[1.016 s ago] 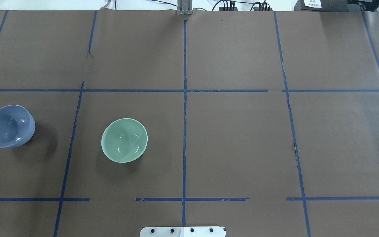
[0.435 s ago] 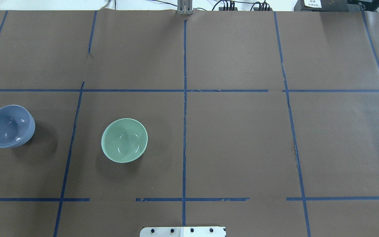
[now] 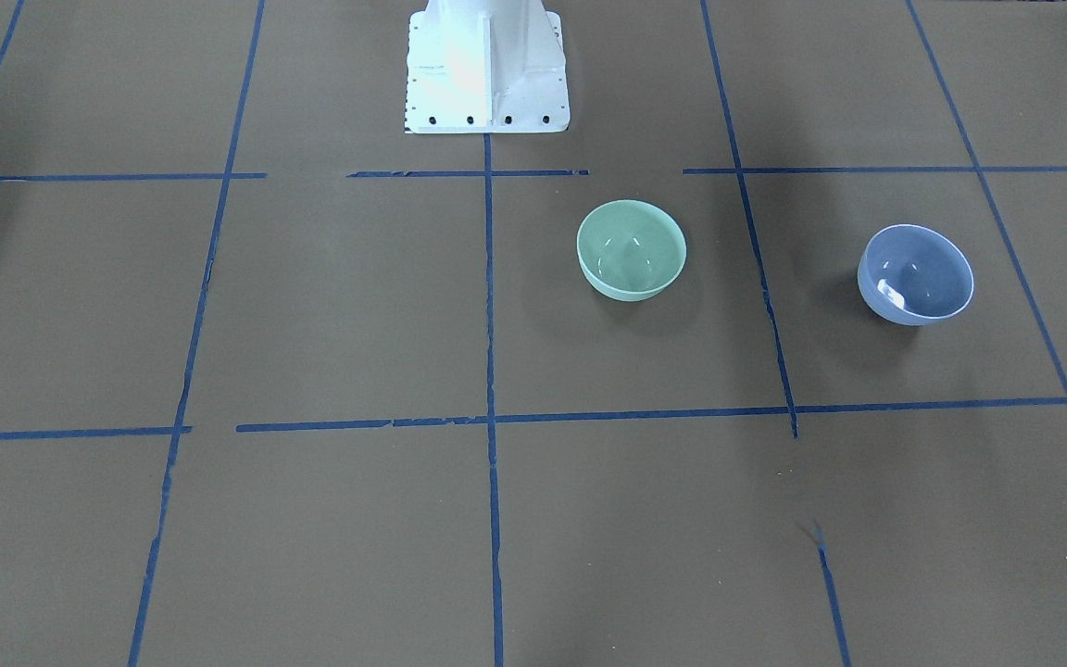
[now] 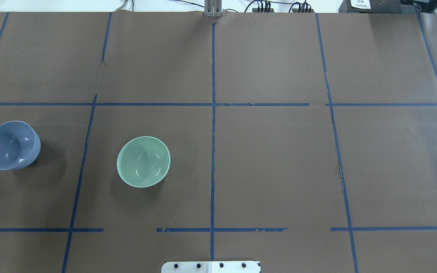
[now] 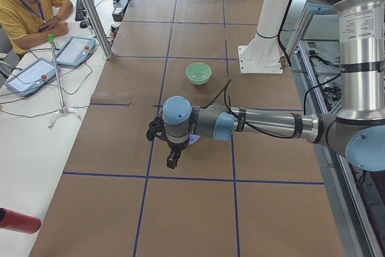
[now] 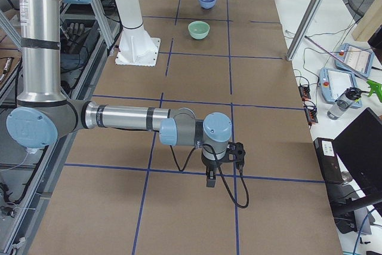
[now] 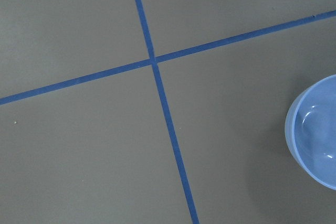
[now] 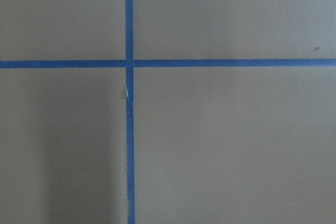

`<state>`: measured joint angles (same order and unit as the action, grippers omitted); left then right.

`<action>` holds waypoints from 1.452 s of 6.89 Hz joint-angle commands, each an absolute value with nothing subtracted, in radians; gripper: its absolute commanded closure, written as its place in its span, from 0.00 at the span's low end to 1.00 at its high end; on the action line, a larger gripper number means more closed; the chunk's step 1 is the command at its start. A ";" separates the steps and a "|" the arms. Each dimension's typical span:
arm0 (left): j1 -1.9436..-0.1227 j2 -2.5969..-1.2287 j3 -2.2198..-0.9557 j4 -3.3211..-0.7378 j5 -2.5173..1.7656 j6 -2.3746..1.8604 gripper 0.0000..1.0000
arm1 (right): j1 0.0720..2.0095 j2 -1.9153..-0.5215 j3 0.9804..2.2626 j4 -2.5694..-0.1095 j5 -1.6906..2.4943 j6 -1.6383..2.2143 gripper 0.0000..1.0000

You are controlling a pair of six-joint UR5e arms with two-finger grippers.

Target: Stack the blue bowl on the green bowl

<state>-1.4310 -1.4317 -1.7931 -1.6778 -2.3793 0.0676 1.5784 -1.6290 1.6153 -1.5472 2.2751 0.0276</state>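
The blue bowl [image 4: 10, 145] stands upright at the table's left edge; it also shows in the front view [image 3: 915, 274] and at the right edge of the left wrist view [image 7: 315, 140]. The green bowl [image 4: 143, 162] stands upright to its right, apart from it [image 3: 631, 250]. My left gripper [image 5: 172, 161] hangs over the table beside the blue bowl, which my left wrist mostly hides in the left side view. My right gripper [image 6: 210, 180] hangs over bare table far from both bowls. I cannot tell whether either gripper is open or shut.
The robot's white base [image 3: 485, 65] stands at the near middle edge [image 4: 211, 266]. Blue tape lines grid the brown table cover. An operator [image 5: 27, 4] sits with tablets [image 5: 75, 50] beyond the far edge. A metal post [image 5: 90, 10] stands there.
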 commanded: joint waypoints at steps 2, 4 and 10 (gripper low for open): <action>-1.203 -1.437 -1.770 -1.888 -2.259 -0.396 0.00 | 1.578 -1.629 1.615 -1.546 2.276 0.028 0.00; -1.117 -1.445 -1.674 -2.093 -2.238 -0.585 0.00 | 1.578 -1.629 1.615 -1.546 2.275 0.028 0.00; -1.092 -1.448 -1.649 -2.164 -2.250 -0.615 1.00 | 1.578 -1.629 1.615 -1.546 2.275 0.028 0.00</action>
<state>-1.0931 -1.4475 -1.6466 -2.1645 -2.2487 -0.6146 1.5785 -1.6291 1.6153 -1.5463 2.2753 0.0276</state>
